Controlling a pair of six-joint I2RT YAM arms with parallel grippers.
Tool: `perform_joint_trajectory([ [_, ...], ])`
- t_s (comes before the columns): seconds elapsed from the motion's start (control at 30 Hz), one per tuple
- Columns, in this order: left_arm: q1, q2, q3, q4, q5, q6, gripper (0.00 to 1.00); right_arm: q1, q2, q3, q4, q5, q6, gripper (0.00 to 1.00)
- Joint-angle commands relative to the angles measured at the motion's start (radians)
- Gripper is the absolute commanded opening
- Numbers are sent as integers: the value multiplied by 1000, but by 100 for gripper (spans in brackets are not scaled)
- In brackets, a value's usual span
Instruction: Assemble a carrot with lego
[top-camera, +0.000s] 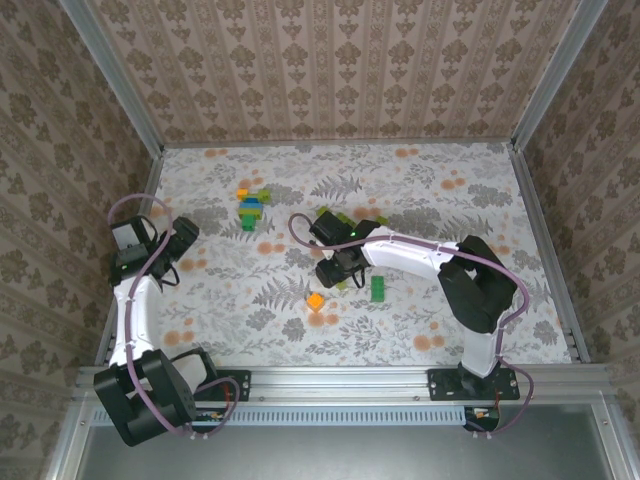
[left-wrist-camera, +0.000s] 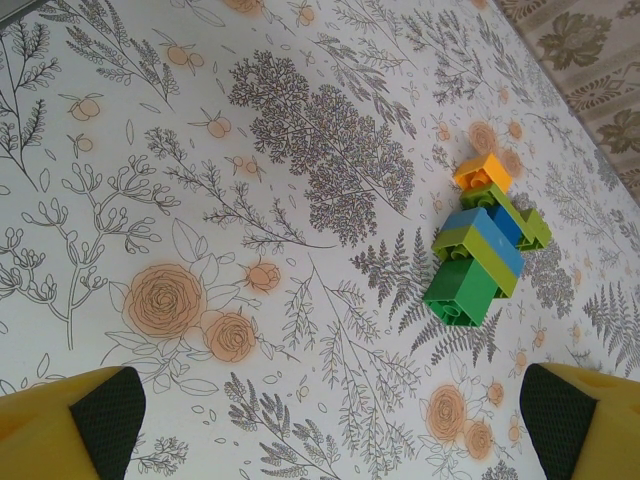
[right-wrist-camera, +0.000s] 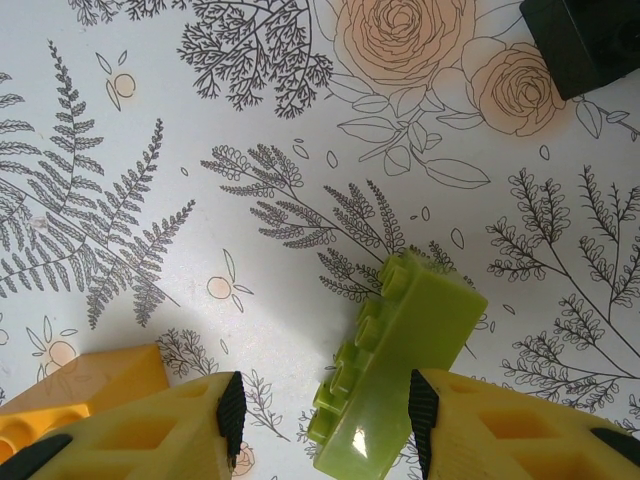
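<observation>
My right gripper is open low over the table, straddling a lime-green lego brick that lies on its side. The brick rests against the right pad, with a gap to the left pad. An orange brick sits just outside the left finger, also seen from above. In the top view the right gripper is at mid-table. My left gripper is open and holds nothing, hovering near the left edge. The carrot is out of view.
A build of yellow, green and blue bricks lies at the back left of centre. A dark green brick lies right of my right gripper. Lime bricks lie just beyond it.
</observation>
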Motion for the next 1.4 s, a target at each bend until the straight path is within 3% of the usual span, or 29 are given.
perform_joint_trajectory([
  [0.0,-6,6,-2,4,-12,7,100,5,7,-19,-4,-2,16,50],
  [0.7,-6,8,0,4,-14,8,100,5,62,-11,-69,97,26,53],
  [1.37,-9,7,2,4,-14,8,100,4,111,32,-83,102,59,53],
])
